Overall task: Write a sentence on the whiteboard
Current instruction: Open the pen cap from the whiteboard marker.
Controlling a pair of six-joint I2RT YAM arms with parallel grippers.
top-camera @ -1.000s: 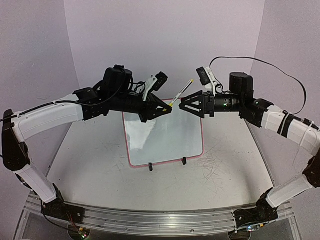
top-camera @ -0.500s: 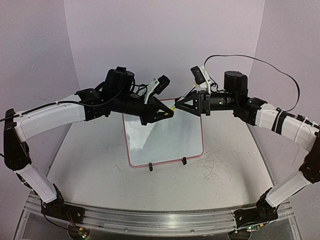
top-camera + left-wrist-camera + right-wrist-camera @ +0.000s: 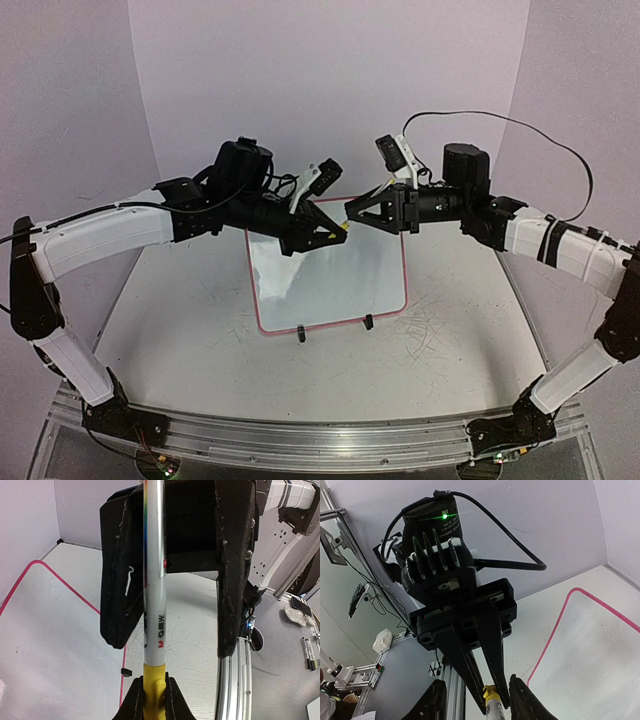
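Still the marker-prep step, with no sentence I could see on the whiteboard [image 3: 330, 275], which lay mid-frame on the counter [image 3: 180, 330]. The left claw [image 3: 154, 700] was clenched on the yellow end of the marker [image 3: 154, 605]. The right claw [image 3: 352, 212] straddled the barrel, not yet pinching. Next it'd need to clamp and pull straight. A second earlier, the right claw sat further right and wider.

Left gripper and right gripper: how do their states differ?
The left gripper is shut on the yellow end of the marker; the right gripper is open, one finger on each side of its barrel, a gap showing. The left gripper reaches from the left, the right gripper from the right. Both meet at one marker, above the whiteboard.
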